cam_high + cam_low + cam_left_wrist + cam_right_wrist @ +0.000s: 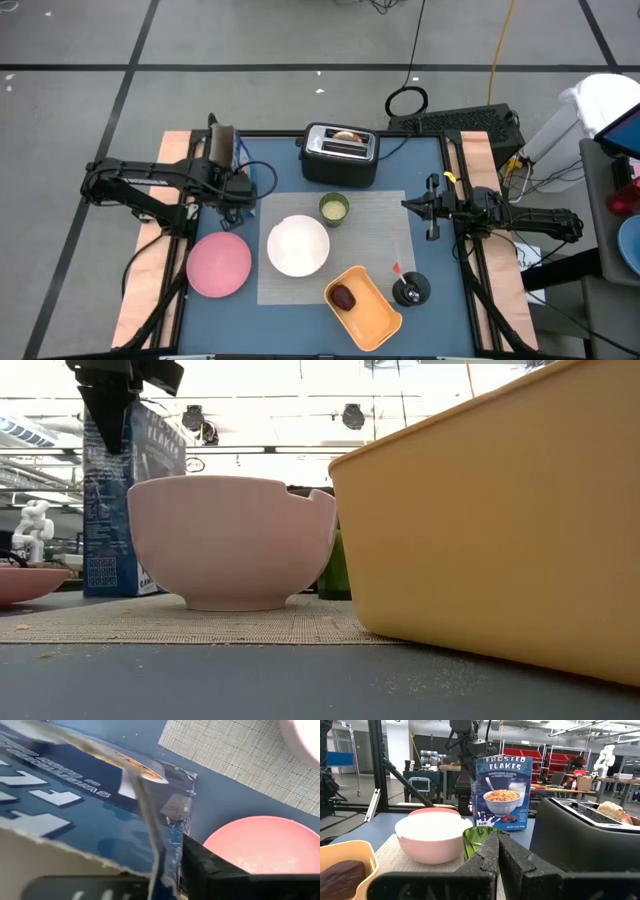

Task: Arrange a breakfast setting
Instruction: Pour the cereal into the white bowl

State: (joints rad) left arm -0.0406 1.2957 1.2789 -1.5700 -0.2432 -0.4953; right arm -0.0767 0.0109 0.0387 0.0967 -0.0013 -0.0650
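A blue cereal box point(502, 795) stands upright on the table left of the grey placemat point(375, 225). My left gripper point(110, 400) points down onto the box's top and is shut on it. On the placemat sit the white bowl point(297, 245) and the small green cup point(334, 208). The pink plate point(219, 263) lies on the table left of the mat. A bread piece point(346, 136) sticks out of the toaster point(340, 155). My right gripper point(497, 855) waits shut at the table's right side. My left gripper pinches the cereal box's upper edge point(152, 855) between its two fingers, coming from above and pointing down. One finger point(210, 870) lies outside the box's wall. The other is partly hidden by a pale torn flap point(50, 850). The box stands upright with its base on the table.
An orange tray point(372, 315) holding a dark reddish thing point(343, 297) lies at the mat's near right corner. A small black object point(410, 290) sits to its right. The toaster stands at the table's far edge.
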